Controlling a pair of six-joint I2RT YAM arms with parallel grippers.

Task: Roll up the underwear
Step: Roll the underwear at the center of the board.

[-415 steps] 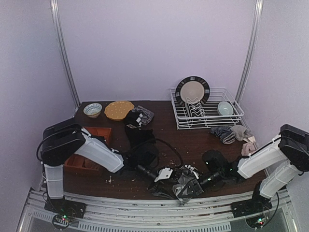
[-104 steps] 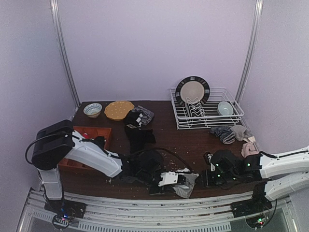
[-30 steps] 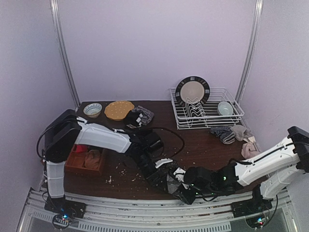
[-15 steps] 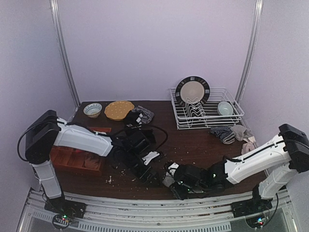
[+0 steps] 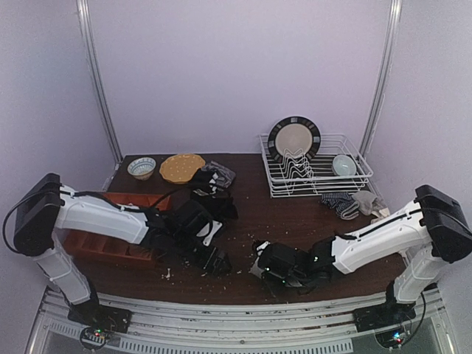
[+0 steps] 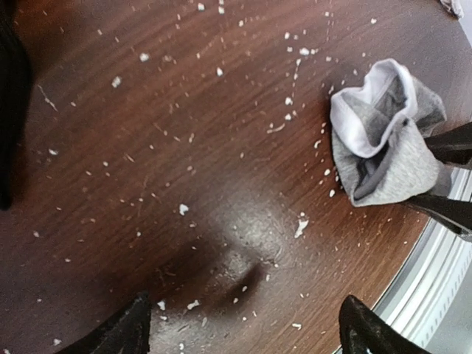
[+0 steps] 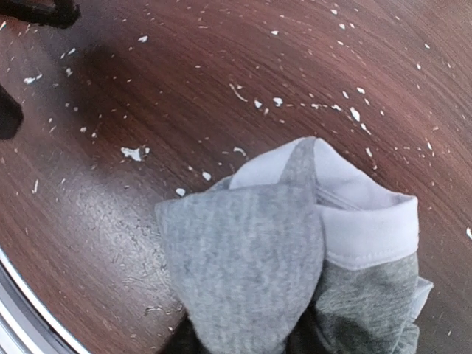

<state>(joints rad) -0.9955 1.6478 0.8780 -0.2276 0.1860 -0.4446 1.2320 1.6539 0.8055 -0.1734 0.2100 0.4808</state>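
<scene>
The light grey underwear [image 7: 251,243] with its white waistband is bunched up on the dark wooden table, near the front edge. My right gripper [image 7: 243,343] is shut on it, and the cloth covers its fingers. From the left wrist view the bundle [image 6: 387,140] sits to the right, with the right gripper's dark fingers [image 6: 446,210] on either side of it. My left gripper [image 6: 247,328] is open and holds nothing, low over bare table to the left of the bundle. In the top view the left gripper [image 5: 214,258] and right gripper [image 5: 267,270] stand apart. Black underwear [image 5: 220,206] lies further back, partly behind the left arm.
An orange tray [image 5: 103,242] sits at the left under the left arm. At the back are a small bowl [image 5: 141,167], a yellow plate [image 5: 181,167] and a dark cloth pile [image 5: 210,179]. A wire dish rack [image 5: 317,173] stands back right, with a striped sock [image 5: 338,200] beside it. White crumbs are scattered over the table.
My left gripper has drawn back to the left, away from the grey underwear. My right gripper has slid left along the front edge and closed tighter on the bundle.
</scene>
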